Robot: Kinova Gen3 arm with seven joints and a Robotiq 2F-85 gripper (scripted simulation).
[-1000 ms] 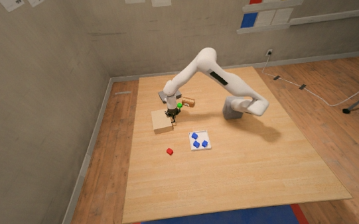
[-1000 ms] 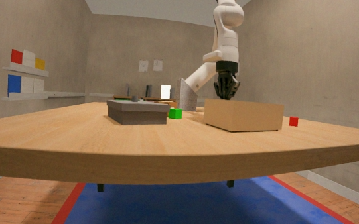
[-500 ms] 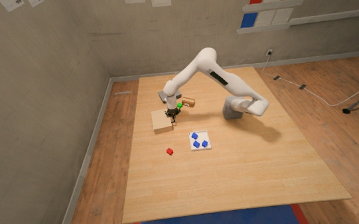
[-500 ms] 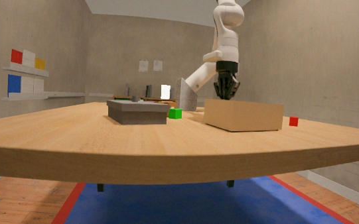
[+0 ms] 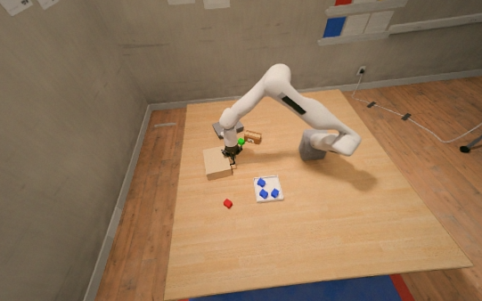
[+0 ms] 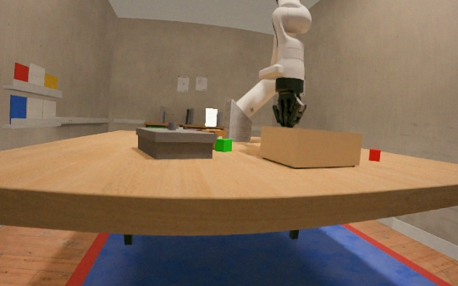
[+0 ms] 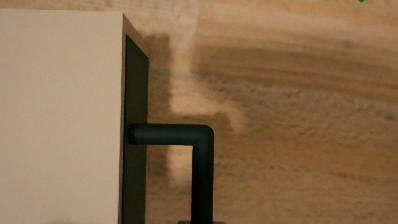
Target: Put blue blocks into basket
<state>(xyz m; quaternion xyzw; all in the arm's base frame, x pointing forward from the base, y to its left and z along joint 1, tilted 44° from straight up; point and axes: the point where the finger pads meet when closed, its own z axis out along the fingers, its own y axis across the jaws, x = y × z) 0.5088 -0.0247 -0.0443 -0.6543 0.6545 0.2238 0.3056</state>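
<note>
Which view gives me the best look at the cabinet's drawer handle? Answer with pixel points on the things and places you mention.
The wrist view: it shows the black handle (image 5: 233, 162) (image 7: 202, 170) close up, its bend and one post meeting the drawer front, though the frame cuts it off below. The top view shows it tiny, partly behind the gripper (image 5: 232, 161); the exterior view hides it behind the cabinet (image 5: 216, 162) (image 6: 313, 145) (image 7: 60, 110).

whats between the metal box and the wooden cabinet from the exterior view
A green block, with the arm's grey base farther back, as the exterior view shows.

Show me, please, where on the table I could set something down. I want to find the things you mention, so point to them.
Bare wood lies right of the basket (image 5: 281, 199) and between it and the red block (image 5: 227, 203) (image 6: 374, 155). It is crowded around the gripper (image 5: 232, 161), cabinet (image 5: 216, 161) (image 6: 313, 145) (image 7: 60, 115) and green block (image 5: 241, 142) (image 6: 223, 145).
</note>
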